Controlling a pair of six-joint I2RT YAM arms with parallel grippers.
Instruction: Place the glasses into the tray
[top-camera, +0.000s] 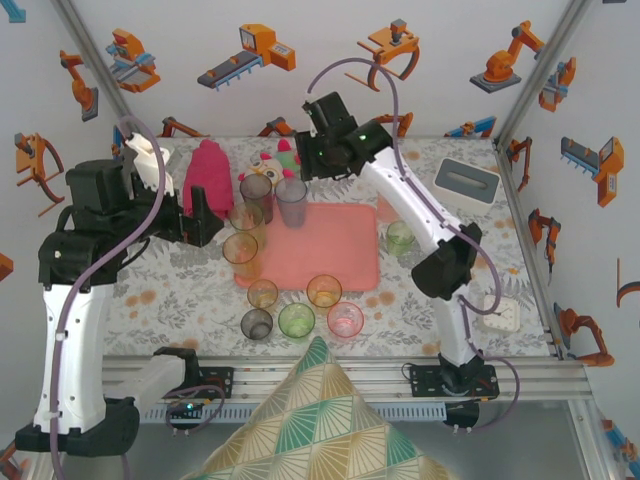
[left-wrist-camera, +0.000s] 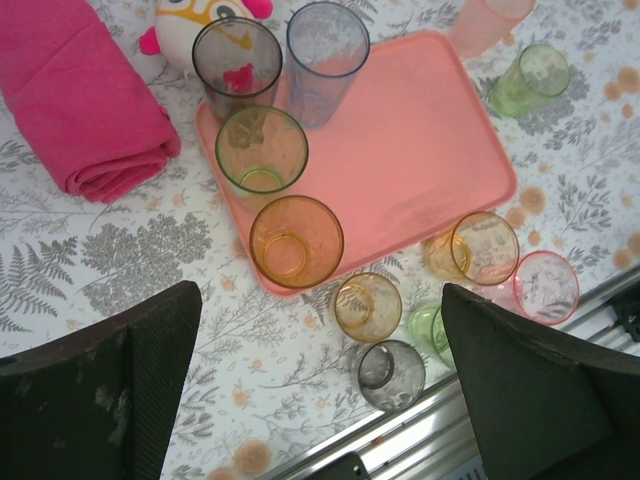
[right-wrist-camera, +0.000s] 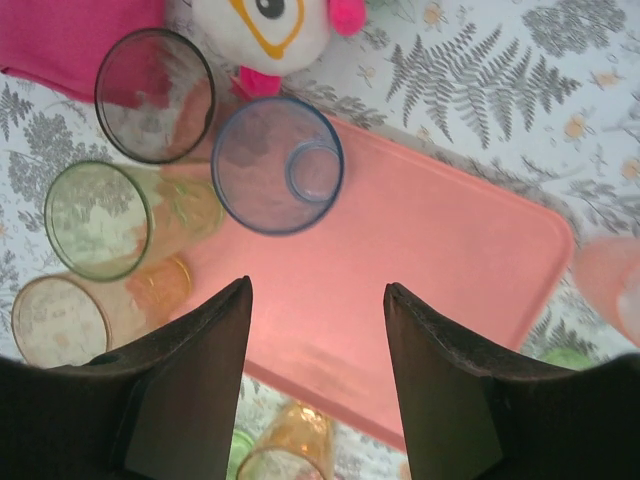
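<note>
The salmon-pink tray (top-camera: 335, 250) lies mid-table. A greenish glass (right-wrist-camera: 98, 220) and an amber one (left-wrist-camera: 296, 240) stand along its left side, and a grey one (left-wrist-camera: 237, 68) is at its back-left corner, with a bluish one just right of it. Short amber (left-wrist-camera: 367, 307), grey (left-wrist-camera: 391, 375), green (top-camera: 296, 319), orange (top-camera: 324, 291) and pink (top-camera: 345, 319) glasses sit on the cloth in front. Another green glass (top-camera: 400, 238) stands right of the tray. My left gripper (left-wrist-camera: 320, 290) hangs open high above the tray's left end. My right gripper (right-wrist-camera: 318, 285) is open over the tray, holding nothing.
A magenta rolled towel (top-camera: 205, 170) and a plush toy (top-camera: 275, 158) lie behind the tray's left end. A white-rimmed grey box (top-camera: 467, 180) sits back right. A patterned cushion (top-camera: 320, 420) pokes up beyond the metal rail (left-wrist-camera: 440, 420) at the near edge.
</note>
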